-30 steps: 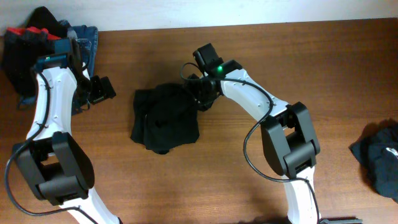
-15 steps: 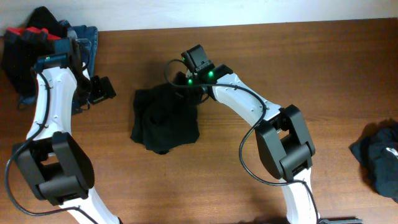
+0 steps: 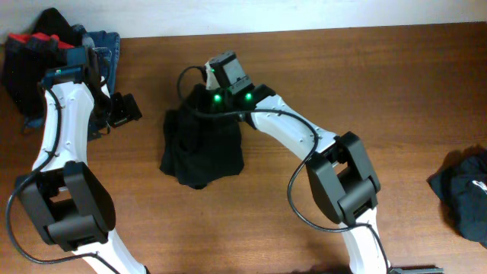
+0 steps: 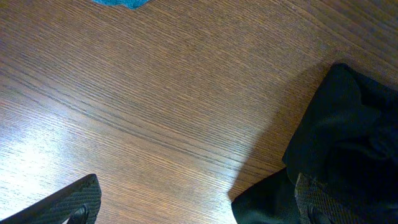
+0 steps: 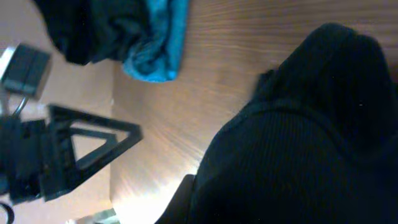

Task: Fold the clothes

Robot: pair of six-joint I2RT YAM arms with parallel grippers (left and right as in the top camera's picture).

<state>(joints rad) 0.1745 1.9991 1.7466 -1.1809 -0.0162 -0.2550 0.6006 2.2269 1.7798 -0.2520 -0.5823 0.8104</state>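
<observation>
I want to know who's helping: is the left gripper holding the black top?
No, the left gripper hangs open over the table, beside the black top.

There are two arms (image 3: 53, 133) (image 3: 289, 125) at one counter (image 3: 380, 84). One black top (image 3: 202, 156), one clothes pile (image 3: 46, 38) and one more dark cloth (image 3: 464, 190) lie on it.
</observation>
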